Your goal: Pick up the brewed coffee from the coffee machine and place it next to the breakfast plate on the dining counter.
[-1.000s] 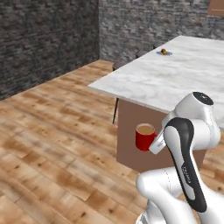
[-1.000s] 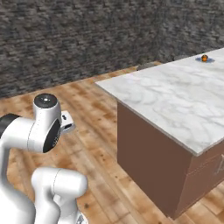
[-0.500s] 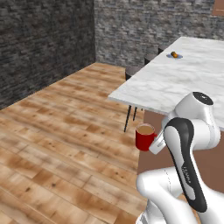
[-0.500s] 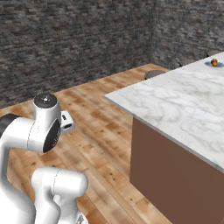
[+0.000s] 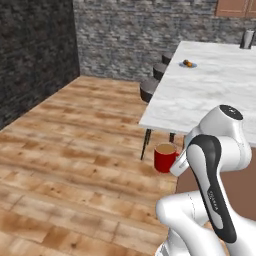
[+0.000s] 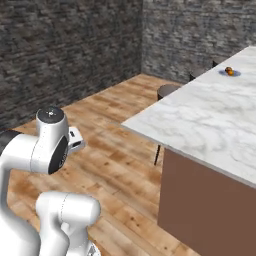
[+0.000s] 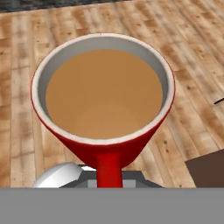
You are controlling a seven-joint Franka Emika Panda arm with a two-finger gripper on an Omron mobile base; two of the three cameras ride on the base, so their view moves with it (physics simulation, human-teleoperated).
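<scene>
1. The jaws are clamped on the handle of the brewed coffee (image 7: 104, 92), keeping it upright so nothing spills.
2. The mug hangs over the wooden floor (image 5: 75, 150), just off the worktop's (image 5: 210, 90) near corner.
3. The breakfast plate (image 5: 188, 64) sits well apart, by the worktop's far stool-side edge.

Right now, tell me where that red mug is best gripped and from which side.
Grip the red mug by its side handle, coming level from the handle side. It is upright and nearly full of coffee, so the rim stays clear. The tool is shut there now.
</scene>
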